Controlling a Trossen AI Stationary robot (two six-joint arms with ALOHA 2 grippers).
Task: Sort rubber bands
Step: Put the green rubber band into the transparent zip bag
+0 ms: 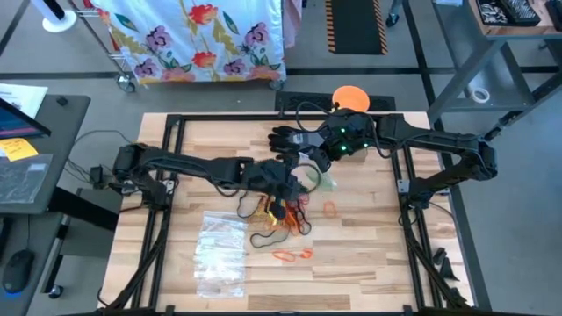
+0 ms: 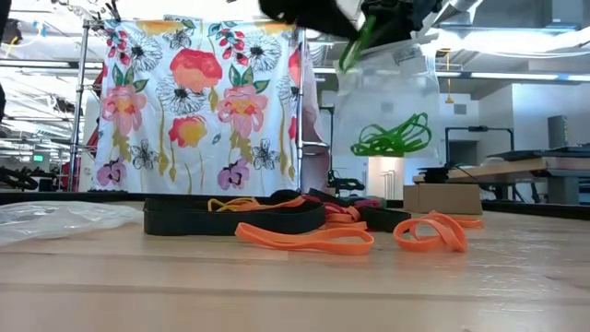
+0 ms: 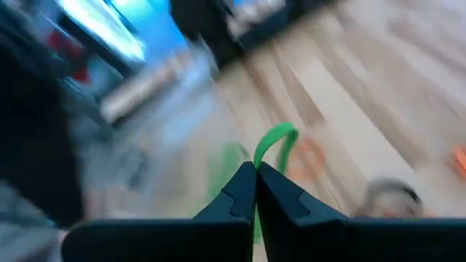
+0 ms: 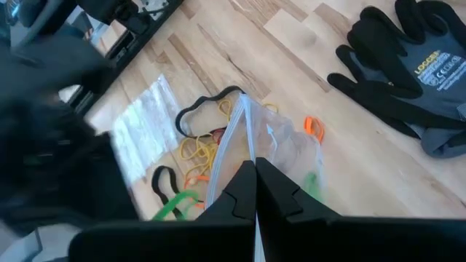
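Observation:
Loose rubber bands point(image 1: 283, 216) in orange, yellow, red and black lie in a heap mid-table, with more orange ones point(image 2: 304, 238) toward the near edge. My left gripper point(image 3: 255, 169) is above the heap and shut on a green rubber band point(image 3: 277, 142). Just beside it, my right gripper point(image 4: 255, 166) is shut on a clear plastic bag point(image 2: 387, 101), which has green bands point(image 2: 392, 138) inside. In the high view the left gripper point(image 1: 285, 189) is close to the bag point(image 1: 327, 181). My left gripper pinches the green band between its two fingertips at one spot on the loop point(image 3: 256, 159). Part of the loop arches beyond the tips and the rest hangs below point(image 2: 355, 46), clear of the table. My right gripper pinches the bag's upper edge point(image 4: 246, 145) between its fingers, coming slanting down from above. The bag hangs below the fingers, clear of the table.
A black glove point(image 1: 285, 139) lies at the far side, behind the grippers. A stack of clear plastic bags point(image 1: 219, 250) lies near the left front. A black frame point(image 1: 167, 123) runs around the wooden tabletop.

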